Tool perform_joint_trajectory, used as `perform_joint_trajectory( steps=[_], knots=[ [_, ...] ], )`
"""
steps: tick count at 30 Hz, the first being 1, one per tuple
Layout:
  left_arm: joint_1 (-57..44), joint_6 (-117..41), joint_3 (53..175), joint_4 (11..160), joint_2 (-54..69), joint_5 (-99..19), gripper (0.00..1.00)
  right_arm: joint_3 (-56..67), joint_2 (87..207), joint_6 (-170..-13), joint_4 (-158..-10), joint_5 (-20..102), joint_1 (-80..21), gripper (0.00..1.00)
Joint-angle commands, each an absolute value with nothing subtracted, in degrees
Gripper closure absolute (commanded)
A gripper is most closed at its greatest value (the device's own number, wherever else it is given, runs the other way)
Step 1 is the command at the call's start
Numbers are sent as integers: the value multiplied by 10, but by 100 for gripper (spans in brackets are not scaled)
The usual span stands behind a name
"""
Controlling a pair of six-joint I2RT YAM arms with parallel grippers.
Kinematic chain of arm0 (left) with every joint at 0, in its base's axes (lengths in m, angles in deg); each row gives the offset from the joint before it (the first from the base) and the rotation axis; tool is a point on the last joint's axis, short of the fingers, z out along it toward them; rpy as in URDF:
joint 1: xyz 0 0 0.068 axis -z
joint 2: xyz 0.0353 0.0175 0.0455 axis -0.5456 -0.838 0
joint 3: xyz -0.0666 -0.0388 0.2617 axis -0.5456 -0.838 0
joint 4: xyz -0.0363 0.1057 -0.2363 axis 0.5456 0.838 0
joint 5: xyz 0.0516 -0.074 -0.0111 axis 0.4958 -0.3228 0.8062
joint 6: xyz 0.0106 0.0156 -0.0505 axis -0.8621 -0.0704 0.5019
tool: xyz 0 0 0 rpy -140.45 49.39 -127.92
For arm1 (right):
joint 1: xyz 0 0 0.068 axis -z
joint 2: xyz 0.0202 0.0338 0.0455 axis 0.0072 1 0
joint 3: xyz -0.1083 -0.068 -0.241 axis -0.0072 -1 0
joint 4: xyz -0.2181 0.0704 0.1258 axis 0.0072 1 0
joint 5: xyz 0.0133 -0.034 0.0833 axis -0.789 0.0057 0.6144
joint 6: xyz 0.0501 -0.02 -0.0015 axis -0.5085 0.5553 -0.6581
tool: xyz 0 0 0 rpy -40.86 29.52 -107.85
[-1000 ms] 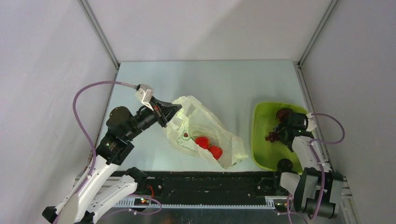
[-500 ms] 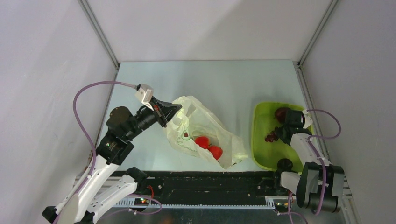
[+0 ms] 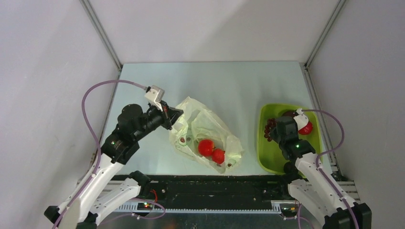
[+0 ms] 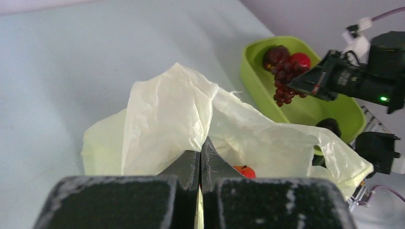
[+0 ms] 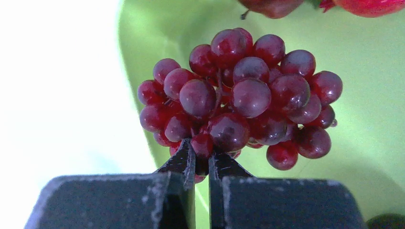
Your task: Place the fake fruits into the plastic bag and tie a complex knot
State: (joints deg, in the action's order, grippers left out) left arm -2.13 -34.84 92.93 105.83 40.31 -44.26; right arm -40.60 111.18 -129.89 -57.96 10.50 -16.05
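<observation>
Translucent cream film makes up the plastic bag [image 3: 205, 136], which lies left of the lime-green tray [image 3: 267, 161]. Its long axis runs on a slant, from a raised far-left end down to a near end that stops just short of the tray's near-left corner. The left gripper [image 3: 174, 113] has its fingers pressed together on the film's edge at that far-left end, lifting it into a peak. Through the film, two bright red fruits [image 3: 206, 147] show side by side in the half nearer the tray.

Everything rests on a pale blue-grey table [image 3: 229, 86], which is enclosed by plain white walls [image 3: 210, 28] behind the tray and to both sides.

The grape cluster [image 5: 239, 100] hangs just inside the tray's left rim, towards its far end. It is clamped at its base between the right gripper's [image 5: 203, 160] fingertips and spreads away from them, wider than it is long. A dark maroon fruit [image 4: 274, 53] and another red fruit [image 3: 305, 128] lie inside the tray at its far end, beyond the cluster.
</observation>
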Motion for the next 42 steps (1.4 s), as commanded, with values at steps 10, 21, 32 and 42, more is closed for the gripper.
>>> perform_joint_trajectory(
  steps=[10, 21, 32, 42],
  knots=[
    [-25, -333, 999, 1102, 381, -369, 100, -293, 1010, -1233, -585, 8, -330, 100],
    [-25, -394, 1001, 1059, 352, -381, 100, -235, 998, -1049, -690, 116, -530, 100],
    [-25, -438, 928, 994, 399, -421, 100, -228, 1035, -931, -818, 116, -784, 100],
    [-25, -439, 888, 970, 435, -440, 100, -159, 1175, -879, -826, 122, -877, 100]
  ],
)
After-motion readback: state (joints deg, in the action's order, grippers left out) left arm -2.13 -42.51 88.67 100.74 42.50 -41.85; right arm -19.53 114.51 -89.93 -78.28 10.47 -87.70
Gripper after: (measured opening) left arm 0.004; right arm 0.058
